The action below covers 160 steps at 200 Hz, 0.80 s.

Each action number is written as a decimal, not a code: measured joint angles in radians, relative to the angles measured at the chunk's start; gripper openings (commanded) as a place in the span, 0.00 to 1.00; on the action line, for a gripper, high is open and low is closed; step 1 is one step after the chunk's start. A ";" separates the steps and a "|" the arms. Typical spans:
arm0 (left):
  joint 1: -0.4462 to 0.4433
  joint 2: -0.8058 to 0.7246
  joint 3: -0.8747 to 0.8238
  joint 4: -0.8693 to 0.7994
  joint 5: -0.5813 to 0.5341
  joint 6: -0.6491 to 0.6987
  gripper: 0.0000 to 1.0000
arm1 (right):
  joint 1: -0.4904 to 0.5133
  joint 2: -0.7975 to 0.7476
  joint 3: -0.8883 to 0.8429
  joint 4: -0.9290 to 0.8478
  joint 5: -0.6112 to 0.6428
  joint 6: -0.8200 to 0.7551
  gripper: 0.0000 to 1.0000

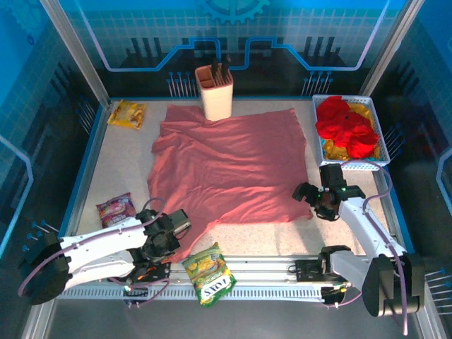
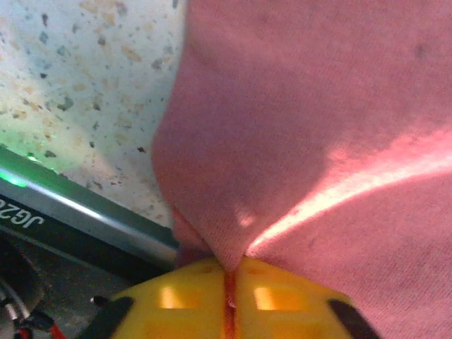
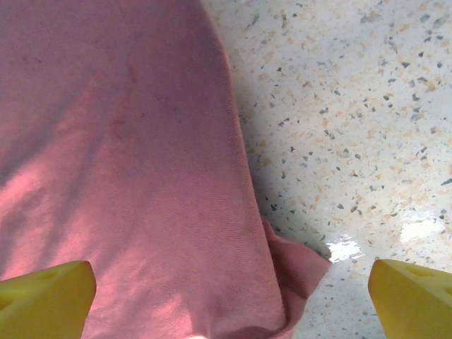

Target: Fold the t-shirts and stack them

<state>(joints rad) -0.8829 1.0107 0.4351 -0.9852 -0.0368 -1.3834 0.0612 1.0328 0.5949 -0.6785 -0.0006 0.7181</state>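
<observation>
Corner of pink t-shirt [image 2: 304, 127] inside clenched left tool [image 2: 229, 279], other corner beneath splayed right tool [image 3: 229, 293]

White links and black joints are seen on the left arm [image 1: 92, 251] and right arm [image 1: 367, 229]. Lilac cables [image 1: 405, 300] are looped alongside. Blocky yellow fingers [image 3: 46, 300] are fitted.

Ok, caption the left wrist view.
Left gripper shut on a corner of the pink t-shirt, speckled table beside.
</observation>
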 measured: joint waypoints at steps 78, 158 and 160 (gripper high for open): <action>0.142 0.103 0.314 -0.165 -0.125 0.230 0.00 | -0.004 0.064 -0.074 0.023 -0.030 0.060 0.92; 0.278 0.140 0.402 -0.138 -0.204 0.501 0.00 | -0.005 0.085 -0.103 0.065 -0.048 0.145 0.26; 0.280 0.141 0.402 -0.137 -0.204 0.505 0.00 | -0.005 0.089 -0.103 0.063 -0.042 0.142 0.22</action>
<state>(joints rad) -0.6025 1.1515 0.8375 -1.1221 -0.2405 -0.8783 0.0559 1.1213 0.4919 -0.6151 -0.0429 0.8600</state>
